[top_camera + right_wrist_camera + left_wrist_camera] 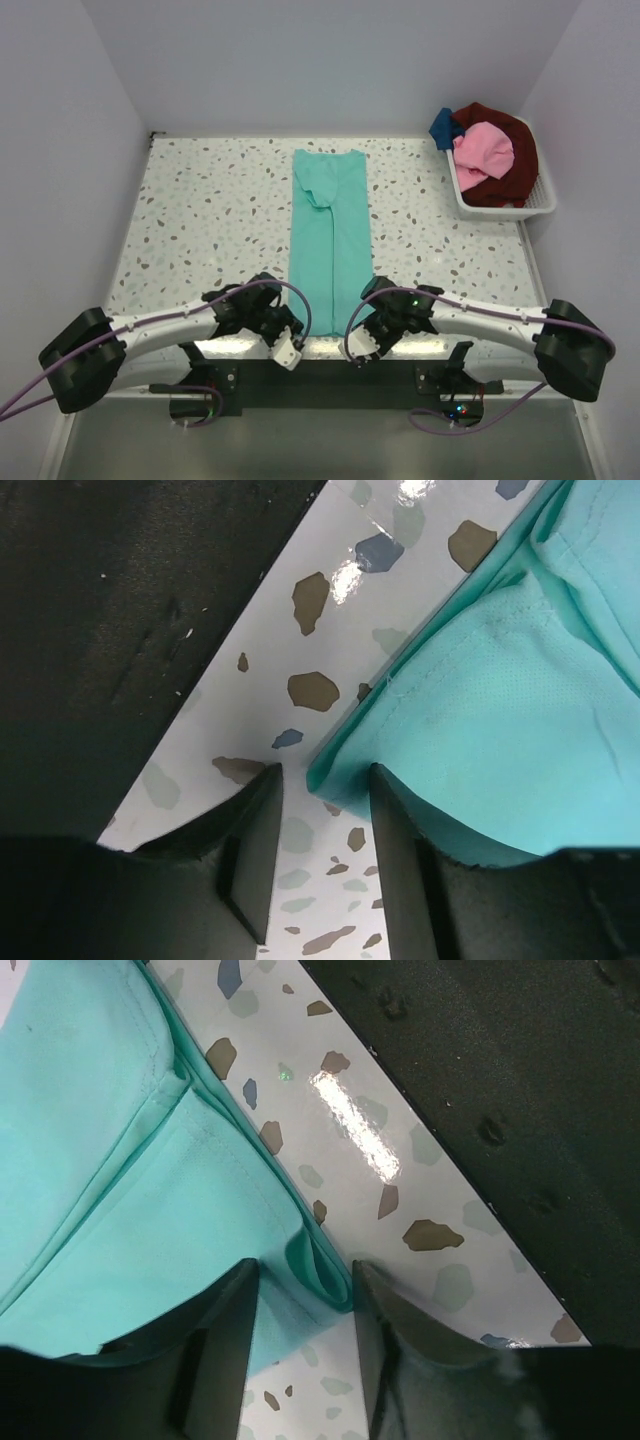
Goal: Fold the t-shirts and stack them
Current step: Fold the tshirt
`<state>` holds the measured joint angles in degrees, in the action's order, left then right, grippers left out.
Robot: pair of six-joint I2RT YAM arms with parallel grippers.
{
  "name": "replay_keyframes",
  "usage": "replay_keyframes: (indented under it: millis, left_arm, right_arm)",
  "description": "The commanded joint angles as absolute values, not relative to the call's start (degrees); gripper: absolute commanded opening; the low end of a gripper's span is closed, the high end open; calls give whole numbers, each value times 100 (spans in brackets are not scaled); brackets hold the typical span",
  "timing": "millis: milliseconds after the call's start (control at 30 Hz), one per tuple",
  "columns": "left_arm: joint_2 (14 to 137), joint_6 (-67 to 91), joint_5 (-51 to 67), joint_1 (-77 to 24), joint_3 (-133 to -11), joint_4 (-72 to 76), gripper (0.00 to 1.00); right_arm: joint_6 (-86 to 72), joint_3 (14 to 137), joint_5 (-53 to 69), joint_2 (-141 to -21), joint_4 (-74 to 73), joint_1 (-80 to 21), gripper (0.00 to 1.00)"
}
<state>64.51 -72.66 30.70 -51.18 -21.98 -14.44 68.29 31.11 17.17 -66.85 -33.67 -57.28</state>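
A teal-green t-shirt (328, 225) lies folded into a long narrow strip down the middle of the table, its near end at the front edge. My left gripper (290, 345) sits at the strip's near left corner. In the left wrist view the jaws of that gripper (305, 1270) stand apart with the folded teal corner (320, 1270) between them. My right gripper (362, 345) is at the near right corner. Its jaws (325, 772) are open around the teal corner (345, 765), with bare table showing beside it. A pink t-shirt (485, 150), a dark red one (515, 165) and a blue one (443, 127) lie heaped in the basket.
A white slatted basket (500, 208) stands at the back right against the wall. The speckled table (200, 220) ends at a dark front edge strip (520, 1080) close behind both grippers. White walls close in the back and sides.
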Motion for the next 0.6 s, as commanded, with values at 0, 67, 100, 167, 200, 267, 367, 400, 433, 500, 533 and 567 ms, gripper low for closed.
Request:
replay_keyframes:
  millis: [0,67,100,167,200,267,367,400,433,500,533,567]
  left_arm:
    - [6609,-7427,2988,-5159,-2136,-1494,44]
    - [6697,-7436,2953,-5168,-2171,-1485,38]
    - [6723,-7418,2927,-5168,-2188,-1477,34]
    - [6811,-7331,2900,-5177,-2232,-1459,30]
    - [6838,-7295,2900,-5177,-2259,-1485,26]
    - [6829,-7190,2900,-5177,-2320,-1520,20]
    - [6637,-7093,2962,-5256,-2461,-1835,3]
    - [6540,-7067,2979,-5308,-2478,-1889,0]
    - [6304,-6936,2979,-5439,-2505,-1924,0]
    - [6074,-6838,3049,-5554,-2540,-2135,0]
    - [5882,-6716,3093,-5685,-2584,-2197,0]
    - [5810,-6645,3111,-5756,-2601,-2293,0]
  right_arm:
    - [6777,3050,1433,-6934,-2787,-5774,41]
    - [6706,2997,1406,-6952,-2699,-5783,32]
    - [6671,2997,1337,-6970,-2629,-5801,29]
    - [6523,2997,1257,-7005,-2558,-5836,14]
    - [6452,3014,1205,-7022,-2505,-5845,8]
    - [6320,3102,1125,-7031,-2540,-5862,0]
    - [6188,3207,1204,-6751,-2855,-5923,0]
    - [6135,3225,1222,-6593,-2935,-5976,0]
    - [6091,3234,1248,-6296,-3023,-6124,0]
    - [5994,3278,1274,-5987,-3338,-6318,0]
    - [5942,3296,1274,-5864,-3436,-6485,0]
    - [5854,3374,1301,-5680,-3550,-6547,0]
